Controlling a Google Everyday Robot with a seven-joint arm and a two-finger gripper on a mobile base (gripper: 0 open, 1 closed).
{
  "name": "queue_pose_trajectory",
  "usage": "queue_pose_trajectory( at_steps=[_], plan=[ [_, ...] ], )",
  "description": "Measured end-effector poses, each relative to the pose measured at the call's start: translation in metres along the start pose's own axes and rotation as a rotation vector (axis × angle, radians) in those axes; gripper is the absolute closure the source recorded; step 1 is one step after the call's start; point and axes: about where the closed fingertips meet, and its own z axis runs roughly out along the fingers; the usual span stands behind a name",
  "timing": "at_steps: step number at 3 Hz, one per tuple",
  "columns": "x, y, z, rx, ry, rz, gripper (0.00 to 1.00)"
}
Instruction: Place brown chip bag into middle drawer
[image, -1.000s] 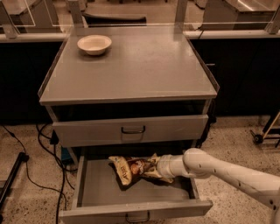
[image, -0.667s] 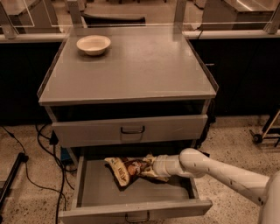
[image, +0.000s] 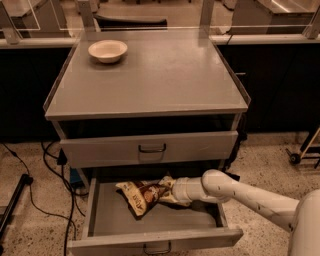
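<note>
Brown chip bag (image: 142, 196) lies in the open middle drawer (image: 125, 242), its long axis running left from the gripper (image: 169, 192) at its right end; whether the gripper holds the bag cannot be told. Beyond, a bowl (image: 107, 50) sits on the cabinet top (image: 165, 75).

My pale cream, round-sectioned arm (image: 255, 196) comes in from the lower right corner of the view and stretches leftward, rising slightly as it goes. A rounded joint (image: 216, 182) bends it into a short cylindrical wrist (image: 190, 190) that lies almost level. At its tip, my two-finger gripper (image: 169, 190) sits low, just below the centre of the view, pointing left and mostly hidden.
</note>
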Motion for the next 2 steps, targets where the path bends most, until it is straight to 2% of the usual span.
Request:
queue_pose_trajectory(
  at_steps=[2],
  plan=[
    [0.0000,0.0001,0.0001,0.000,0.000,0.000,0.34]
  ],
)
